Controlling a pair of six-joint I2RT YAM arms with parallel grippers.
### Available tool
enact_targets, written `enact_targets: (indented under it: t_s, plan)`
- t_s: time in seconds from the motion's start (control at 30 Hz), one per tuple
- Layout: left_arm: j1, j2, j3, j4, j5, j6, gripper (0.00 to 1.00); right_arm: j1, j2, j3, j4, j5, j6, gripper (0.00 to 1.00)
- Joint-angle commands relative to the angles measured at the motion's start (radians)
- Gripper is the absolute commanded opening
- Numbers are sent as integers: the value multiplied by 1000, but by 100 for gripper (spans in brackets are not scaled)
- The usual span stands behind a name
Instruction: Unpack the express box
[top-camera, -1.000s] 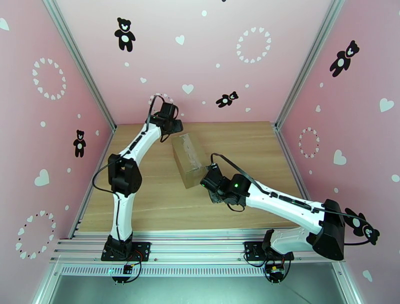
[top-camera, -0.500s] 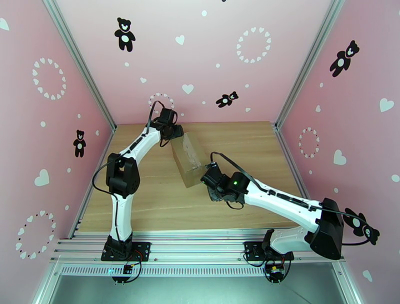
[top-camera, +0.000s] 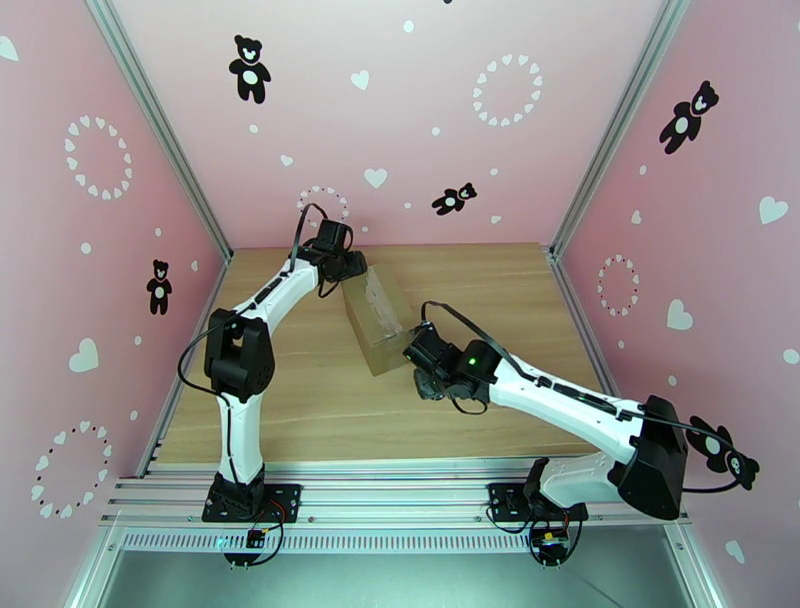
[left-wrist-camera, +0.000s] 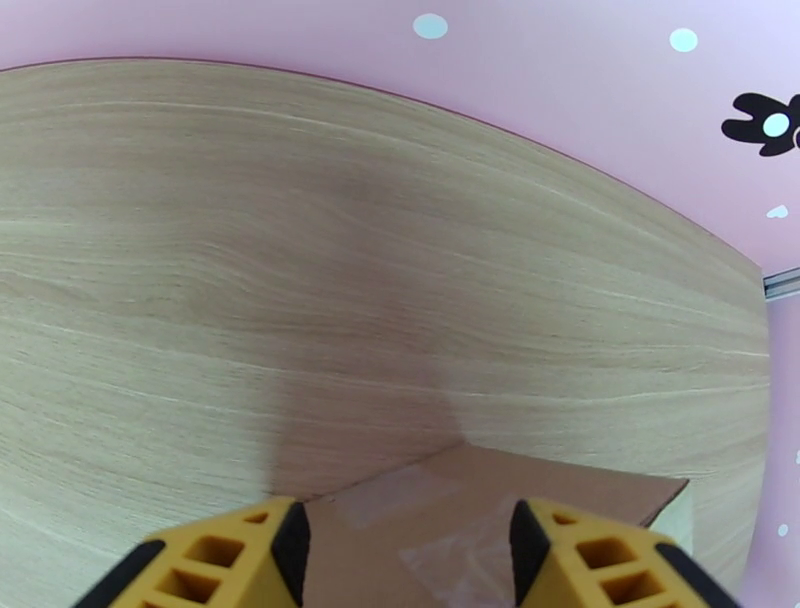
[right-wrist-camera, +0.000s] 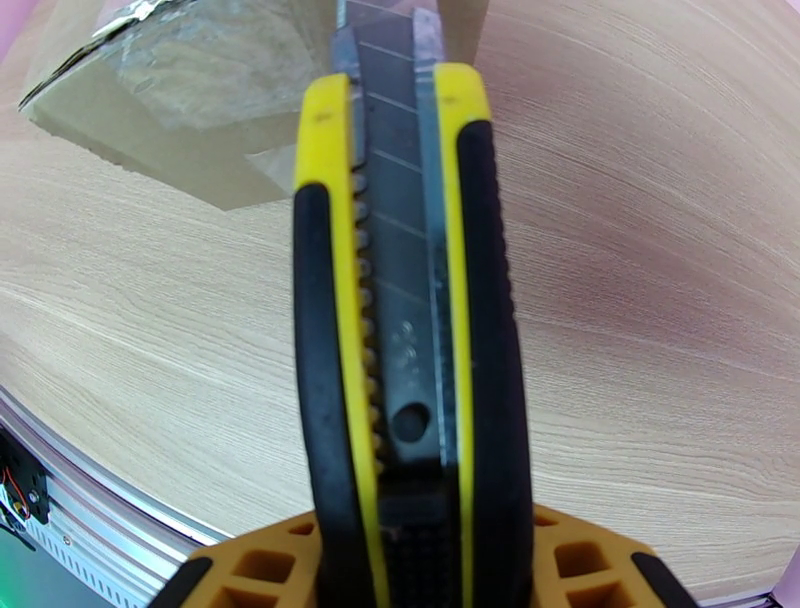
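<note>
Pink test booth, walls (top-camera: 400, 100) dotted w/ black teddy bears & white hearts, pale wood tabletop (top-camera: 500, 300) below. The express box (top-camera: 375, 318) lies flat near the ctr of that tabletop, set at a slant, one short end toward the back-left corner and the other toward the front. Clear shiny tape (right-wrist-camera: 180, 60) covers its top and, as far as the views show, is uncut. The top looks shut, and nothing from inside is out on the wood. Judged from that, the unpacking is at an early stage: seal not yet opened, contents not yet seen.

At the box's far end the left tool (top-camera: 345, 268) sits over the top edge, its yellow fingers (left-wrist-camera: 230, 560) spread, w/ cardboard & tape showing in the gap between them. It is released, not clamped on anything, tho whether the tips rest on the carton can't be told. At the near end the right tool (top-camera: 420, 362) is clenched on a yellow-&-black utility knife (right-wrist-camera: 400, 330), its blade (right-wrist-camera: 395, 200) slid out & aimed at the box's near corner. The tip runs past the pic's edge, so contact w/ the tape is unclear.

Left to do, by this reading: slit the tape along the seam, fold the flaps back, lift out whatever is inside. The arms appear set for step one, one to steady & one to cut.
</note>
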Motion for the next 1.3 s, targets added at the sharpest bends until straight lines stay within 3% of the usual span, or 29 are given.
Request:
enact_targets:
  t_s: [0.0,0.83,1.27]
  plan:
    - [-32,-26,-33,-52,57,-8,60,-7,24,48,54,-8,-29,0]
    - [-73,-74,-89,-36,55,-35,59,-40,60,82,85,-21,-88,0]
    - [-15,-77,164,-247,-50,-6,59,-40,5,21,84,-4,-67,0]
